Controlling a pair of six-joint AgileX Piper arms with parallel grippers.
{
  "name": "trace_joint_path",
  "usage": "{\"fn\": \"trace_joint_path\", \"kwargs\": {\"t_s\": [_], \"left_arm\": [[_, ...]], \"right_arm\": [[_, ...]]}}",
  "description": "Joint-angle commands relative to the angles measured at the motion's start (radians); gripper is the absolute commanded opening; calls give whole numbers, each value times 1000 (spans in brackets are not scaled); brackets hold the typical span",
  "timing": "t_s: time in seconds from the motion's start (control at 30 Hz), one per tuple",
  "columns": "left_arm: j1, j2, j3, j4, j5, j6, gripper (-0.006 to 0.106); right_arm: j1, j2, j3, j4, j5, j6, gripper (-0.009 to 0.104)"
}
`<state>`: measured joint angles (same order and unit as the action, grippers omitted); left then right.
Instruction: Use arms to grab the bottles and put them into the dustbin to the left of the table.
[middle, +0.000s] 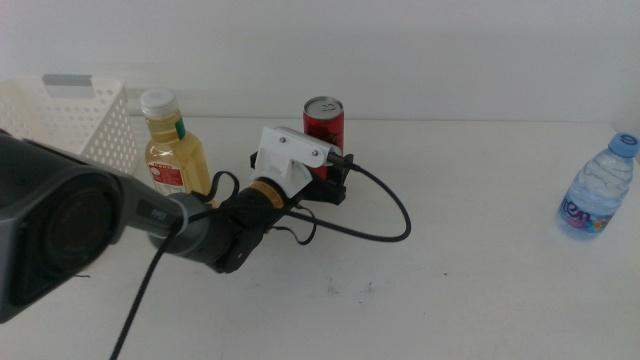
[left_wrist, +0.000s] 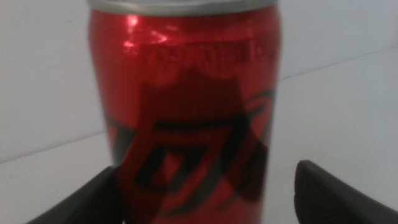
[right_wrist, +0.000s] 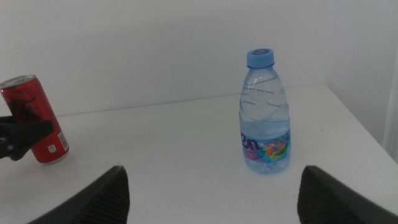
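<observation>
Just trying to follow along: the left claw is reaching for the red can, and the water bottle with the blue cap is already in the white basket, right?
Not quite. The middle view shows the water bottle standing on the table, far from the basket. The left gripper is at the red can.

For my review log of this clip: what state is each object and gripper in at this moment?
Red can: upright on the table, between the left gripper's jaws, not lifted.
Yellow-liquid bottle: upright, capped, beside the basket.
Water bottle: upright, blue cap on, untouched.
White basket: upright; its inside is not visible.
Left gripper: open around the can.
Right gripper: open, facing the water bottle.
</observation>
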<state>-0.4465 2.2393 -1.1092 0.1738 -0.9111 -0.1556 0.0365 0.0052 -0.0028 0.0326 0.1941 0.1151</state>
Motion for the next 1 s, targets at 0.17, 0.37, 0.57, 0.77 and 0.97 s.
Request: {"fn": "trace_joint_path", "kwargs": {"t_s": [0.17, 0.37, 0.57, 0.77, 0.97], "left_arm": [[-4, 47, -112, -26, 82, -6, 88], [-4, 15, -84, -8, 109, -30, 47], [-4, -171, 23, 58, 253, -32, 14], [-4, -445, 156, 92, 473, -102, 11], [-32, -719, 159, 179, 993, -317, 11]], "right_arm": [[-8, -5, 3, -3, -6, -2, 90], [-8, -5, 3, -3, -6, -2, 90], [-8, -5, 3, -3, -6, -2, 90], [-8, -5, 3, -3, -6, -2, 90], [-8, -5, 3, -3, -6, -2, 90]]}}
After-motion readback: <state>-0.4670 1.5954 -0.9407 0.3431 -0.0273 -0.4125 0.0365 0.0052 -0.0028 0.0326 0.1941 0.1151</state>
